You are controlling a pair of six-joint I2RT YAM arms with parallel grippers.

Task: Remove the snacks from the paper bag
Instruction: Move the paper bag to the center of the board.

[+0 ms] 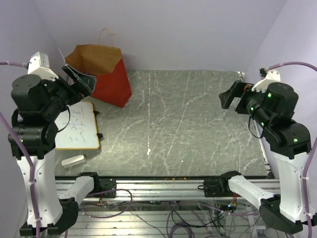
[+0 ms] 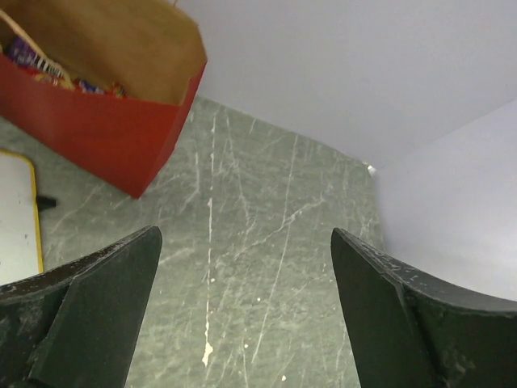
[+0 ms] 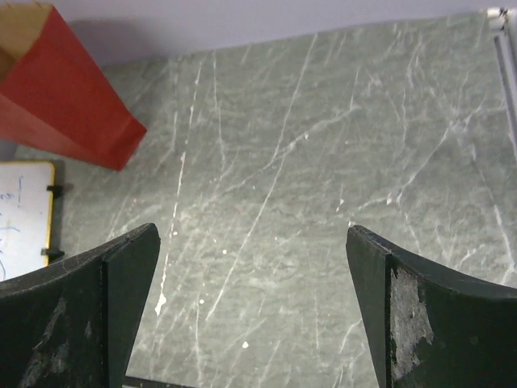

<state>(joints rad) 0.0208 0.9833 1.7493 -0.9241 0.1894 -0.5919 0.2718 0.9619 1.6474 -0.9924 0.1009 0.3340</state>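
Observation:
The paper bag (image 1: 110,82), red outside and brown inside, stands upright at the back left of the table. It also shows in the left wrist view (image 2: 97,121) and in the right wrist view (image 3: 69,101). Small purple and orange snack packets (image 2: 48,71) lie inside it, seen through its open top. The large red chip bag is not visible. My left gripper (image 1: 79,78) is open and empty, raised just left of the bag. My right gripper (image 1: 233,96) is open and empty, raised at the far right, well away from the bag.
A yellow-framed whiteboard (image 1: 78,126) lies at the left, in front of the bag. A white eraser (image 1: 73,160) lies near the front left edge. Purple walls close in the back and sides. A metal rail (image 1: 163,184) runs along the near edge.

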